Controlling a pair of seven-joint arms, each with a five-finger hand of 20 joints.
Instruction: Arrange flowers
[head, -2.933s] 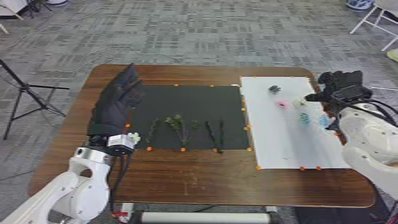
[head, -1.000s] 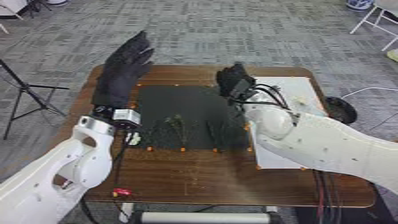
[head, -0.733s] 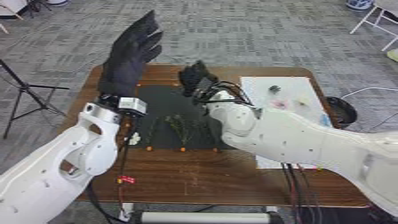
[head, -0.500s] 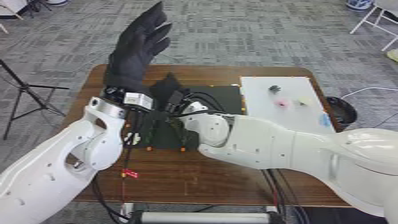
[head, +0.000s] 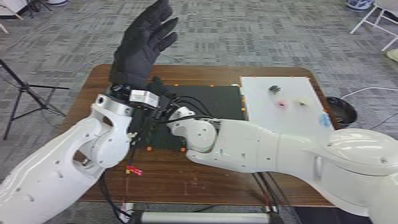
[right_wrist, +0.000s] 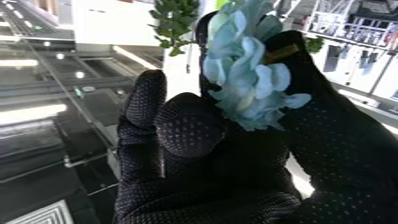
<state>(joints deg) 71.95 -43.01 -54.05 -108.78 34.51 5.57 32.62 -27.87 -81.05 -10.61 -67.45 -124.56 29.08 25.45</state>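
Pale blue flower (right_wrist: 253, 75), dotted black glove (right_wrist: 189, 131), brown counter (head: 222, 187), white sheet (head: 284, 122), pink blossom (head: 282, 104), black mat (head: 218, 97), patterned grey floor (head: 258, 40)

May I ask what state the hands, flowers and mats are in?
Left hand: open, fingers straight.
Right hand: curled round the blue flower.
Blue flower: held.
Second blue flower: lying.
Pink flower: lying.
Yellow flower: lying.
Dark flower: lying.
Black mat: flat, partly covered.
White mat: flat, bearing flowers.
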